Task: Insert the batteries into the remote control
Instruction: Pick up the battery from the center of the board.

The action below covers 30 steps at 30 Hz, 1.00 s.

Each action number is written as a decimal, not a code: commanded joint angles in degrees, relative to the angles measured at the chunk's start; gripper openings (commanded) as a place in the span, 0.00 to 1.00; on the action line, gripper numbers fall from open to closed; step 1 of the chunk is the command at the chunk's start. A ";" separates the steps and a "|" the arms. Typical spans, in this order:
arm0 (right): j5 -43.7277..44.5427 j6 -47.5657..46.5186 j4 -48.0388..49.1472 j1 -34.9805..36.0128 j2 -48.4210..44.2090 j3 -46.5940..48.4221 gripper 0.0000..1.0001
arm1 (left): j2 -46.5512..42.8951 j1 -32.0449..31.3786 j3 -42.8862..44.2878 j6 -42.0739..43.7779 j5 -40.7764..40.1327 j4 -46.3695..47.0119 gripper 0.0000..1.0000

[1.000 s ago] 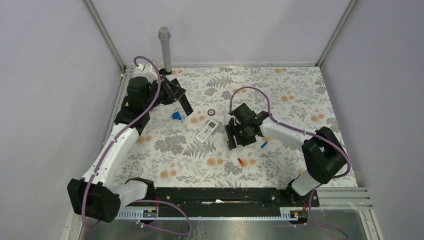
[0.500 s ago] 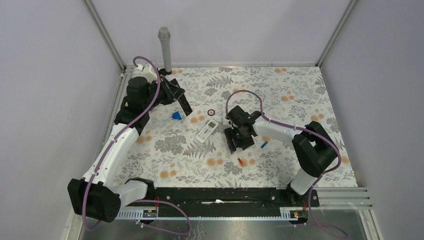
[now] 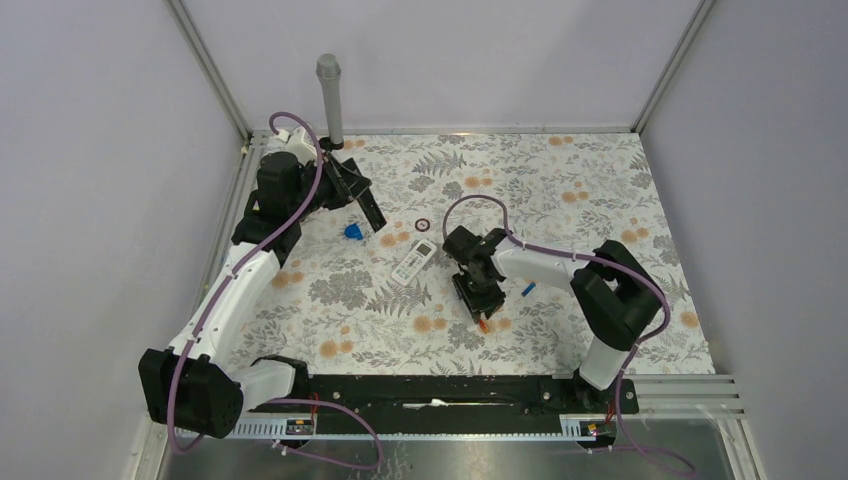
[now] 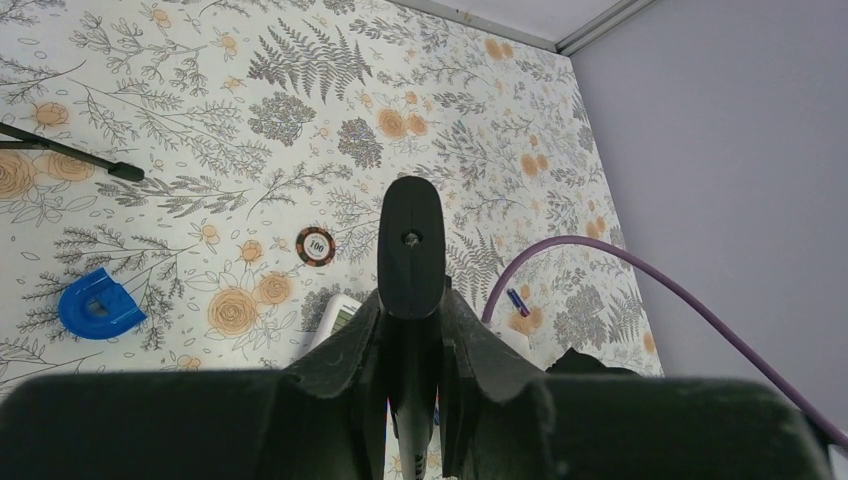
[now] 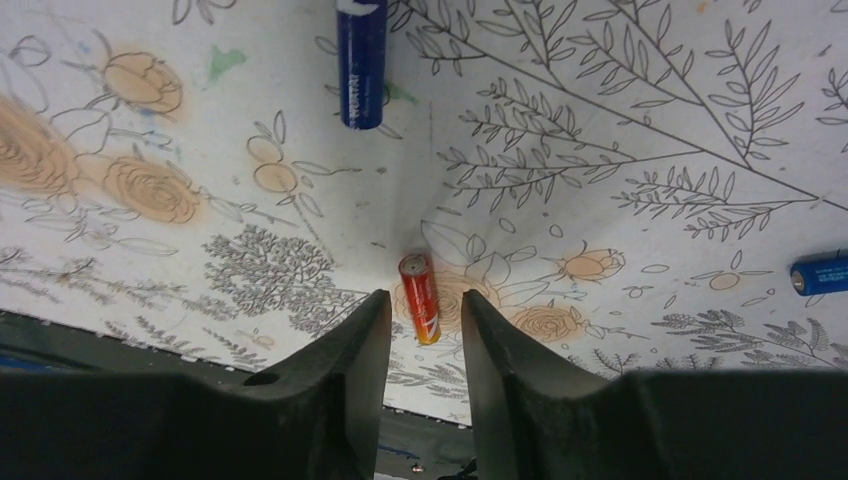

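- The job has hardly begun. The remote (image 3: 413, 261) lies flat in the middle of the table (image 3: 560, 190), and no battery shows in it.
- The right pincer (image 5: 421, 312) is down low over the orange-red battery (image 5: 420, 297). Its two fingers are a little apart, with one end of the battery in the gap. Neither finger touches it, so it is not picked up yet.
- That battery lies on the cloth, near the remote and on the side closer to the arms.
- A blue battery (image 5: 361, 60) lies on the cloth past the orange-red one. Another blue battery (image 5: 820, 274) peeks in at the side of the right wrist view. Both are loose on the table.
- What is left, I think: pinch a battery, lift it, carry it to the remote, put it in, then do the same with the others.
- The left pincer (image 3: 368, 208) hangs far back on the left. A black flat piece (image 4: 410, 250) stands between its fingers. The view is too dark for me to tell if the fingers squeeze it.
- A blue blob piece (image 3: 352, 232) and a small round chip (image 3: 422, 224) lie between the left pincer and the remote, so that side is a bit crowded.
- The right pincer is close beside the remote, so a lift should go straight up first.
- There is lots of bare table to the right and far back. The grey post (image 3: 329, 95) and the left wall are close to the left arm.
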 commanded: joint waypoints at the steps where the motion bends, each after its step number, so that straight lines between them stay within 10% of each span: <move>1: 3.07 1.55 0.16 0.75 2.36 1.55 0.38 | -0.34 0.34 0.18 -0.63 1.28 4.86 0.00; 20: 10.78 4.20 3.23 1.62 0.19 -0.01 0.13 | -2.58 0.43 -1.50 -1.46 0.97 6.74 0.00; 30: 18.72 1.92 6.13 1.34 -10.73 16.46 0.11 | 0.26 -0.53 -2.81 -9.47 7.01 14.88 0.00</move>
